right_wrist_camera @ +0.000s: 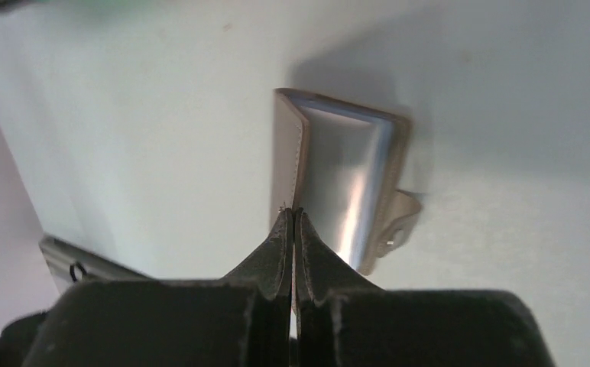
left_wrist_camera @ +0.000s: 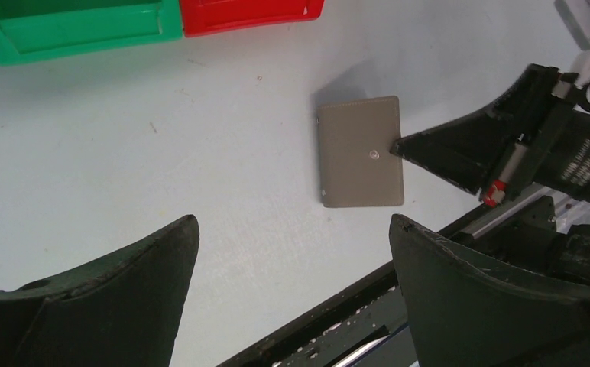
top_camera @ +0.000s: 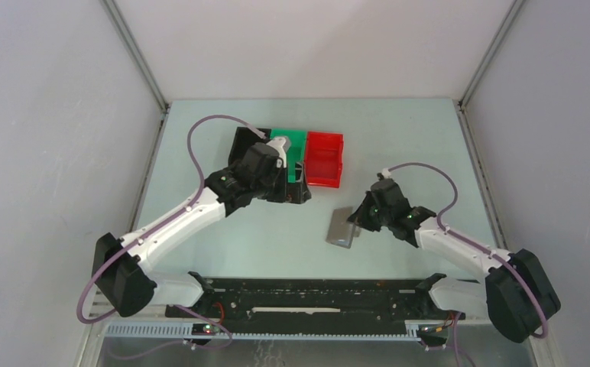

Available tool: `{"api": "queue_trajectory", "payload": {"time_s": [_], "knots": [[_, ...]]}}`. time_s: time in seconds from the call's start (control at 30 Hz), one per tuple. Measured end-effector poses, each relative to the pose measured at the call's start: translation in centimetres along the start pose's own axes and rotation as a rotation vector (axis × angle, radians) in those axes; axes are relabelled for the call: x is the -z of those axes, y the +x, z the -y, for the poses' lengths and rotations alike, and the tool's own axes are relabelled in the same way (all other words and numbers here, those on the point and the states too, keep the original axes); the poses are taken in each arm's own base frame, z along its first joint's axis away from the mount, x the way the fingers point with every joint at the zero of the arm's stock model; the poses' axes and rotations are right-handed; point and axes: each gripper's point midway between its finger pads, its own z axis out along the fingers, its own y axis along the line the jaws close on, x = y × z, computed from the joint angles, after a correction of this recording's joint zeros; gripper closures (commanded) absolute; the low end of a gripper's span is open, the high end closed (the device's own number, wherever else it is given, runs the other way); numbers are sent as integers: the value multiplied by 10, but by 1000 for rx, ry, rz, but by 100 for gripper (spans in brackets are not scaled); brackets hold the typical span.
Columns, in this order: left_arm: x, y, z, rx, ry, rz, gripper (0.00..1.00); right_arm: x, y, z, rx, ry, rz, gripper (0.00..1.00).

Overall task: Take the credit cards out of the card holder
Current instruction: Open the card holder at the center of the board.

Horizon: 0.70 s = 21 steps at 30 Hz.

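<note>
Card holder [top_camera: 342, 229] lies on table [top_camera: 277, 237], right of centre, at 5 o'clock from red bin [top_camera: 325, 158]. In the right wrist view its tan cover stands partly open, with a shiny blue-grey inside showing and the closing tab at the 3 o'clock side. Right gripper [right_wrist_camera: 292, 212] comes in from holder's 3 o'clock with fingers pressed together, tips touching the cover's edge. Cannot tell if the cover is pinched between them. Left gripper [left_wrist_camera: 293, 229] has fingers wide apart, holds nothing, and hovers at holder's 10 o'clock, by green bin [top_camera: 296, 141] and black bin [top_camera: 242, 145]. Cards themselves not discernible.
</note>
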Motion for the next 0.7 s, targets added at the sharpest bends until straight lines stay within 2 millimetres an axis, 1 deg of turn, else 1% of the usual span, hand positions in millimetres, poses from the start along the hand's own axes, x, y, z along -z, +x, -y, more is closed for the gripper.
{"api": "queue_trajectory", "payload": {"time_s": [0.1, 0.13, 0.17, 0.2, 0.27, 0.3, 0.37, 0.43, 0.47, 0.5, 0.57, 0.6, 0.7], "knots": [[3, 2, -7, 6, -26, -11, 0, 5, 12, -24, 70, -34, -30, 100], [4, 2, -9, 6, -32, -11, 0, 7, 11, -33, 85, -32, -32, 100], [7, 1, -13, 4, -41, -9, 0, 8, 19, -43, 116, -46, -48, 100], [10, -1, -19, 3, -53, -4, 0, 8, 22, -52, 136, -50, -55, 100], [17, -7, -35, 18, -90, 11, 0, 4, 27, -71, 171, -64, -68, 100], [21, -11, -44, 35, -105, 20, 0, 1, 30, -77, 183, -67, -77, 100], [29, -23, -69, 91, -148, 56, 0, -8, 39, -91, 210, -70, -105, 100], [36, -25, -91, 139, -187, 76, 0, -19, 50, -101, 230, -72, -138, 100], [39, -23, -100, 156, -204, 80, 0, -25, 55, -107, 240, -76, -155, 94], [41, -20, -103, 163, -211, 76, 0, -31, 61, -112, 247, -82, -173, 86], [45, -13, -103, 166, -207, 70, 0, -43, 70, -125, 254, -102, -208, 75], [46, -12, -102, 164, -202, 69, 0, -48, 73, -132, 255, -115, -223, 71], [49, -8, -100, 165, -187, 66, 0, -61, 88, -151, 278, -149, -272, 64]]}}
